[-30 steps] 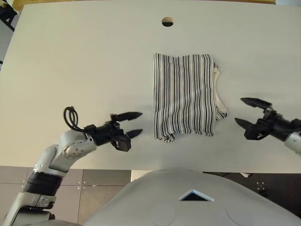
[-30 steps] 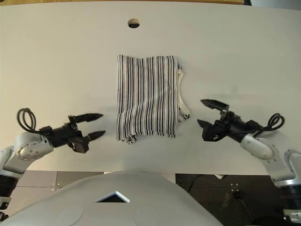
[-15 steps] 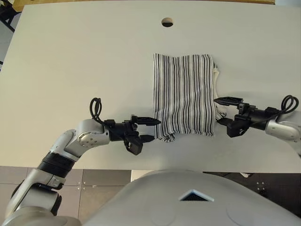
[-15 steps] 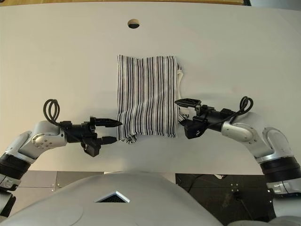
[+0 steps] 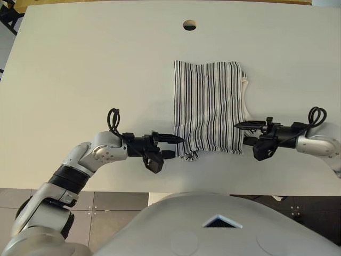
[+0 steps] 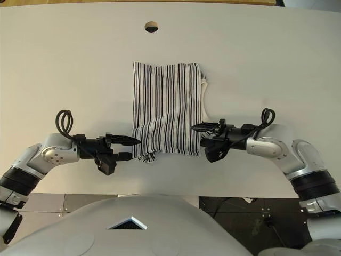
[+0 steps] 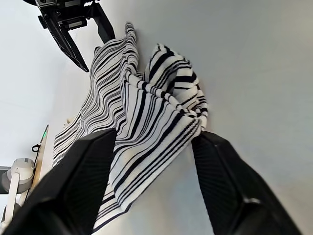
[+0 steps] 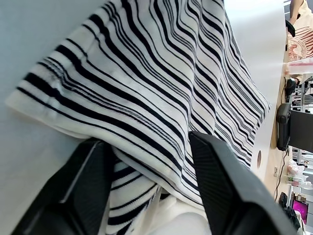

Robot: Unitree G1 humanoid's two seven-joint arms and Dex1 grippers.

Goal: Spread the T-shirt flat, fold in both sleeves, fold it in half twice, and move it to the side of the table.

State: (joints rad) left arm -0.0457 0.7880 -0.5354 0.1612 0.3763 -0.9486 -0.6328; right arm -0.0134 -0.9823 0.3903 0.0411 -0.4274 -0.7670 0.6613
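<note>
The black-and-white striped T-shirt [image 5: 208, 109] lies folded into a tall rectangle on the white table [image 5: 80, 80], with a white edge showing along its right side. My left gripper [image 5: 176, 148] is open at the shirt's near left corner, where the cloth is bunched [image 7: 171, 93], and that corner sits between its fingers [image 7: 83, 196]. My right gripper [image 5: 241, 133] is open at the near right corner, its fingers [image 8: 220, 186] straddling the striped hem [image 8: 112, 98]. Neither one has closed on the cloth.
A round cable hole [image 5: 189, 24] sits in the table behind the shirt. Bare tabletop stretches wide to the left and right of the shirt. The table's front edge [image 5: 160, 192] runs just in front of both grippers.
Both arms have swung inward from the table's sides to the shirt's near corners. The grippers stayed open and the shirt has not moved.
</note>
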